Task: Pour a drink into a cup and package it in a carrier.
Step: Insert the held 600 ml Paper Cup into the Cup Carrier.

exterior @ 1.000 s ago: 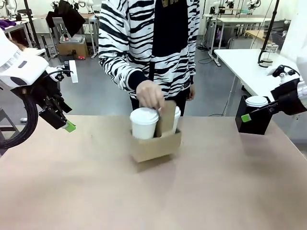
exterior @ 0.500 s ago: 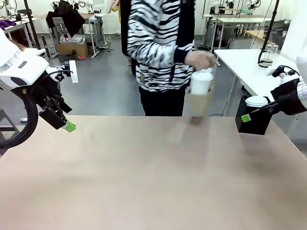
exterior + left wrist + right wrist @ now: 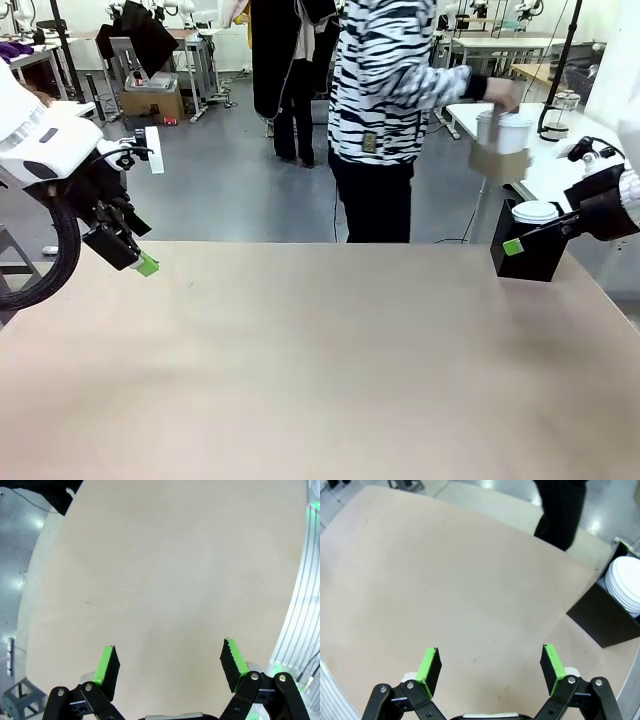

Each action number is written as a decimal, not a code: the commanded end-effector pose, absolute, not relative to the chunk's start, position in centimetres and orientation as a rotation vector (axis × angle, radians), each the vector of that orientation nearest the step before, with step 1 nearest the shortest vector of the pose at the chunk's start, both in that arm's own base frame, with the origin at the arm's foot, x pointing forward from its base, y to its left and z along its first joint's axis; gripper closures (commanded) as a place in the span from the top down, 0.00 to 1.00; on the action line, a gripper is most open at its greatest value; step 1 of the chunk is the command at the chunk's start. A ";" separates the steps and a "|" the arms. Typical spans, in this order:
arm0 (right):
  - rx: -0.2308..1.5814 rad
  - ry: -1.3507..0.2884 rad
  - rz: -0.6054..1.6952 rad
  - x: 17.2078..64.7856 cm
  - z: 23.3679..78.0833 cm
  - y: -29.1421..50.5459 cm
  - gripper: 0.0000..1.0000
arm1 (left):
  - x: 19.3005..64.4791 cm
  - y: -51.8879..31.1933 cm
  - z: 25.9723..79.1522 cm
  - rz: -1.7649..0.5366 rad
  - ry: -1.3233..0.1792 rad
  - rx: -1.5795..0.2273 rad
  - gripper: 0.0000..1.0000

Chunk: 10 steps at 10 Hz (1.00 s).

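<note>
Front view: a person's hand (image 3: 497, 92) carries the carrier (image 3: 497, 160) with its cup (image 3: 512, 130) toward the far white table; a tilt could spill.

Left wrist: left claw (image 3: 170, 667) gapes empty over the bench (image 3: 165, 570).

Right wrist: right claw (image 3: 490, 667) likewise wide, empty; black box (image 3: 610, 617) nearby.

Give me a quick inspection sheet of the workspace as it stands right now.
Surface: table bare and tan.
Job's things: carrier with cup in the person's hand, off the table, by the white side table.
Clutter: black box of white lids at the right edge.
Grippers: left gripper open, holding nothing; right gripper open, holding nothing.
Cables: nothing seen on the table.
Surroundings: glass pitcher on the side table.
</note>
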State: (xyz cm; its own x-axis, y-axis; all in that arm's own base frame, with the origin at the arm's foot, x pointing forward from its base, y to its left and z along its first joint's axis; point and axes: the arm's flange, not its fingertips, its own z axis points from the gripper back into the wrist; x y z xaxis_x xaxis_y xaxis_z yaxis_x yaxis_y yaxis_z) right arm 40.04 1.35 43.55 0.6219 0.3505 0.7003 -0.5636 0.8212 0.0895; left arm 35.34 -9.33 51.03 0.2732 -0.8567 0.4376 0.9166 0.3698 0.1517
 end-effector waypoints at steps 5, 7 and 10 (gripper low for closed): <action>0.343 -0.759 0.551 40.2 43.5 1.2 1.00 | 35.4 -9.3 51.2 -1.192 -0.487 -0.144 1.00; 0.343 -0.759 0.551 40.2 43.5 1.2 1.00 | 35.4 -9.3 51.2 -1.192 -0.487 -0.144 1.00; 0.343 -0.759 0.551 40.2 43.5 1.2 1.00 | 35.4 -9.3 51.2 -1.192 -0.487 -0.144 1.00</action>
State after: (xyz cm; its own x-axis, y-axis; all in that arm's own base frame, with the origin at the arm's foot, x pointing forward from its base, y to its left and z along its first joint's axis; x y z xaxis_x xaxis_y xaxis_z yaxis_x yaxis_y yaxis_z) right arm 40.04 1.35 43.55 0.6217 0.3508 0.7003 -0.5638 0.8210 0.0893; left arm 35.34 -9.33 51.03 0.2732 -0.8567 0.4376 0.9166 0.3698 0.1517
